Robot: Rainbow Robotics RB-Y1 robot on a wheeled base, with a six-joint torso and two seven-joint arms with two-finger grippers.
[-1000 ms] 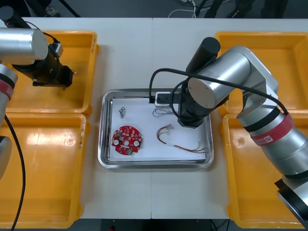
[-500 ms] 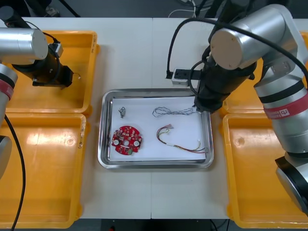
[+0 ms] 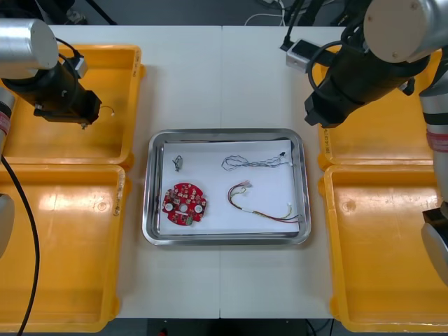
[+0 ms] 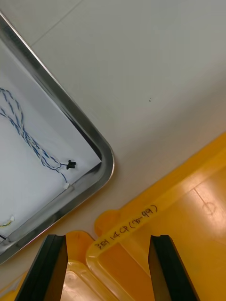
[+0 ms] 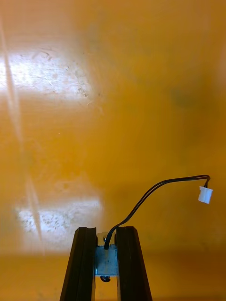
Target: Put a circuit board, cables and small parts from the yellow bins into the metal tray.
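Black fingers (image 5: 85,263) of the left gripper (image 5: 106,233) are clamped on a small shiny metal part (image 5: 105,261) trailing a thin black cable (image 5: 150,193) with a white plug (image 5: 205,194). It hangs over the far-left yellow plastic bin (image 3: 42,143), apparently clear of the floor. Target is the shiny rectangular metal tray (image 3: 148,210) with a white liner, mid-table. It already holds a round red circuit board (image 3: 185,203), a twisted blue and white cable (image 3: 252,163), a red and yellow cable (image 3: 232,199) and a second small metal part (image 3: 178,163). Right gripper (image 4: 107,263) is spread wide and empty over the light table (image 4: 141,70), between the tray's far-right corner and the far-right yellow bin (image 4: 188,211) (so out of the left arm's path, I reckon). Step in hand looks like carry-and-place. Advice: lift high enough that the dangling plug clears the bin wall, then come in over the tray's left rim. Aim for free liner near the circuit board. Go low before letting go so the part doesn't bounce out, and make sure the cable lands inside too. Grip is on a narrow body and could twist, so move smoothly.
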